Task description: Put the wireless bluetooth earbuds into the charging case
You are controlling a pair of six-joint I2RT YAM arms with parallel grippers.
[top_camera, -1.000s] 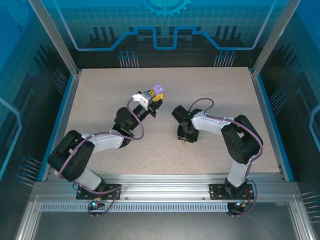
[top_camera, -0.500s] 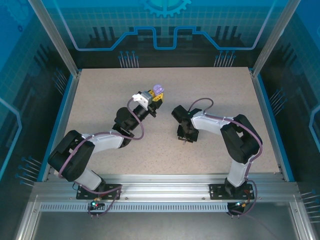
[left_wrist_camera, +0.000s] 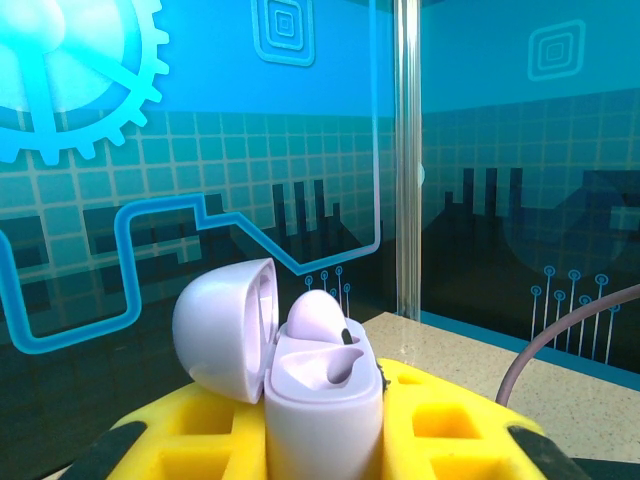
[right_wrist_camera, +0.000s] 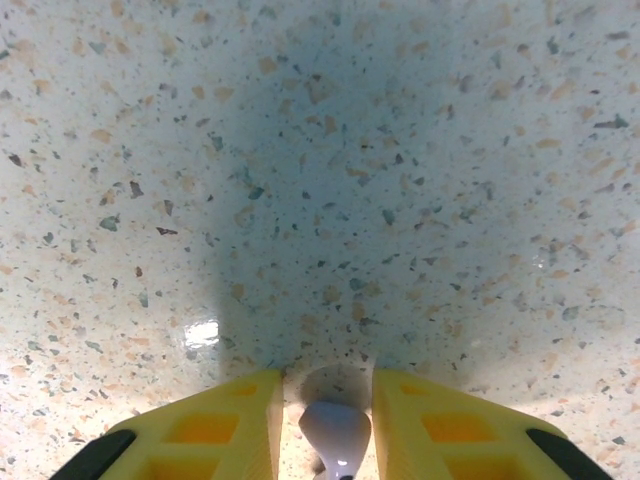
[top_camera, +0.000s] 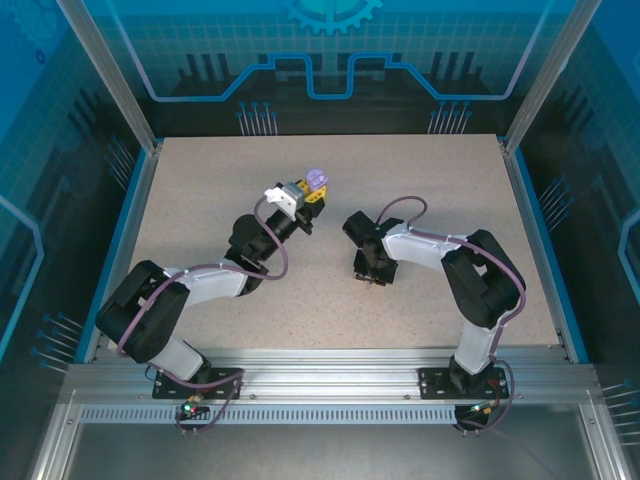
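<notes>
1. We are looking at a lilac charging case [left_wrist_camera: 320, 400] with its lid [left_wrist_camera: 225, 325] swung open to the left. One lilac earbud [left_wrist_camera: 320, 320] is already sitting in a well, and the well beside it looks free, though we cannot see into it fully.
2. The left fingers [left_wrist_camera: 450, 420] are clamping the case body from both sides. They are holding it upright above the tabletop [top_camera: 200, 200], toward the far middle in the top view.
3. The second earbud [right_wrist_camera: 335, 435] is lying between the right fingers [right_wrist_camera: 220, 425], right at the tabletop and well apart from the case. The fingers are still closing in on it, and it is not yet filling the gap between them.
4. We are judging the step in hand to be the pickup of this second earbud, so roughly half the task is looking done.
5. The next move is calling for:
   - a lift clear of the tabletop;
   - a carry across to the case;
   - turning the earbud so its stem points down into the free well;
   - a gentle press while the left fingers are bracing the case.
</notes>
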